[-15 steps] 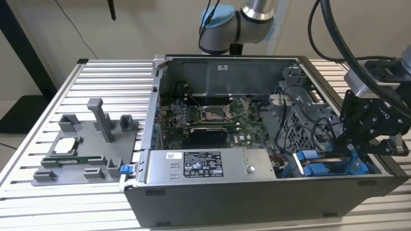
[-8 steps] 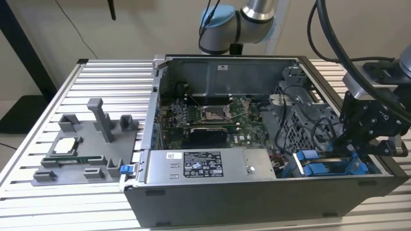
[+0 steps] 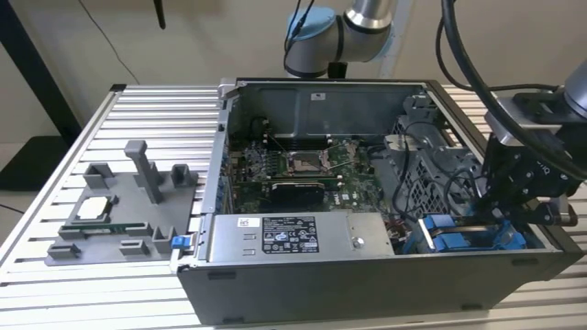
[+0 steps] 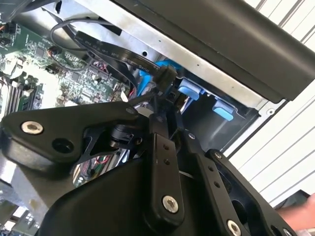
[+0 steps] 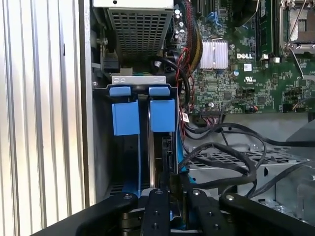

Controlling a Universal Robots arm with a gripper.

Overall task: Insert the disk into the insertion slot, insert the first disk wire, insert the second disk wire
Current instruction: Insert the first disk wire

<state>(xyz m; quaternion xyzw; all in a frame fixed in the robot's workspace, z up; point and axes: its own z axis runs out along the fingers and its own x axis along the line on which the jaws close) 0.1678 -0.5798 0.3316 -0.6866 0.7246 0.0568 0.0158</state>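
Clenching a black disk wire (image 4: 166, 76), your gripper (image 4: 162, 96) is working over the disk (image 3: 449, 242), apparently sitting in the insertion slot (image 5: 138, 79) at the exterior view's lower right. Wire insertion is probably calling for square alignment.

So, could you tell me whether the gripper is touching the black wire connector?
Touching: in the second wrist view, the gripper pinches the black wire connector between its fingertips.

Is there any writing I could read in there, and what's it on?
White label on the grey power-supply box: print too small to read.
Small sticker on the case's back wall: too small.
Fine white markings on the motherboard: too small.
Print along the flat black cable: blurred.
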